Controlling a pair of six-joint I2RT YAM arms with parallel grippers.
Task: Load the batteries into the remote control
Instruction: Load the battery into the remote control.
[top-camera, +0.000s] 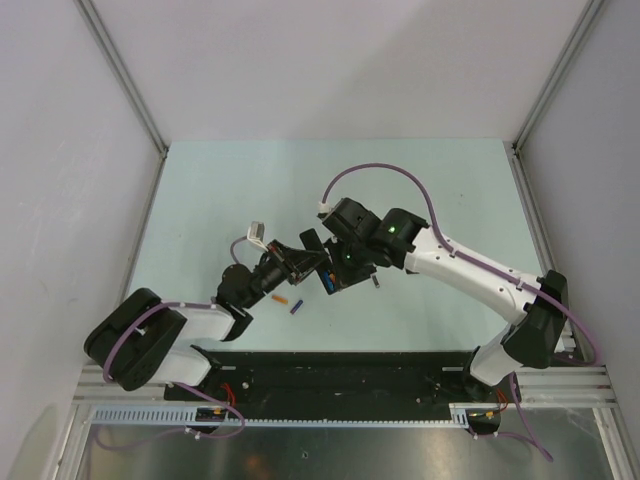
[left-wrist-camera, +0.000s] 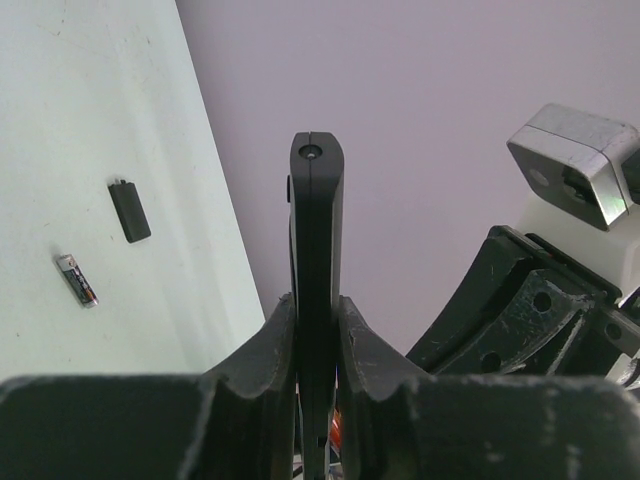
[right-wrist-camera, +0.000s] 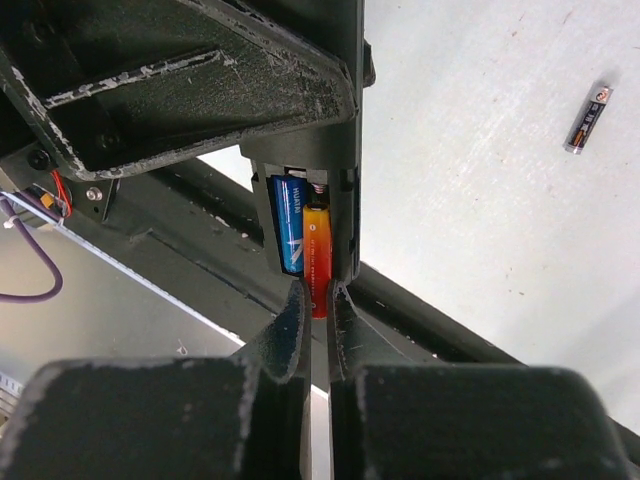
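Left pincer (left-wrist-camera: 317, 312) tight on one remote control (left-wrist-camera: 317, 215), right pincer (right-wrist-camera: 318, 300) on one red battery (right-wrist-camera: 317, 250)

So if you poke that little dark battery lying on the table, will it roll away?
Probably. The dark battery is a thin round cylinder lying on its side on the flat table, so a sideways nudge would likely roll it. Pushed end-on, it would more likely slide. It looks small and rigid, so probably light and unbending.
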